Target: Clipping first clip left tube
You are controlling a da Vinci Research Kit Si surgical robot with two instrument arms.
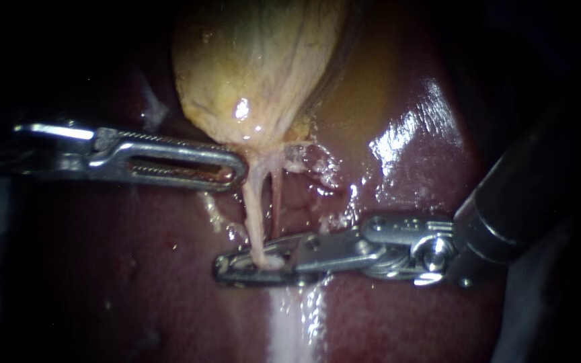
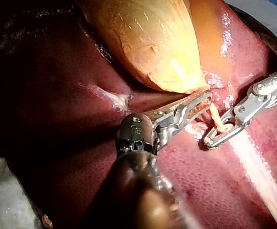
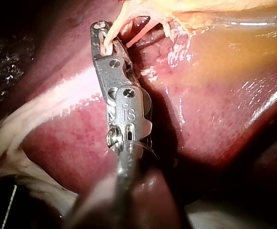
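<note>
Pale band (image 1: 296, 323): lying on the liver (image 1: 136, 269) on the near side of the pincer, and nothing is touching it.
Right instrument (image 1: 237, 265): its pincer is clamping on the left tube (image 1: 255, 215). The two halves are meeting at the tip and squeezing the tube between them.
Left tube: running straight from the gallbladder's neck into the pincer, which is gripping it at its near end, well away from the neck.
Right tube (image 1: 277, 198): running just beside the left tube, thinner, and ending close behind the pincer.
Risk, wrong catch: any sideways drift is likely to take the right tube into the bite as well.
Risk, tearing: the thin tube is looking stretched, so any pull or twist by the clamping pincer could be shearing it.
Left instrument (image 1: 233, 168): lying beyond the pincer, its tip against the neck. A tug from there would be adding strain.
Gallbladder (image 1: 257, 67): sitting farthest off, beyond both instruments.
</note>
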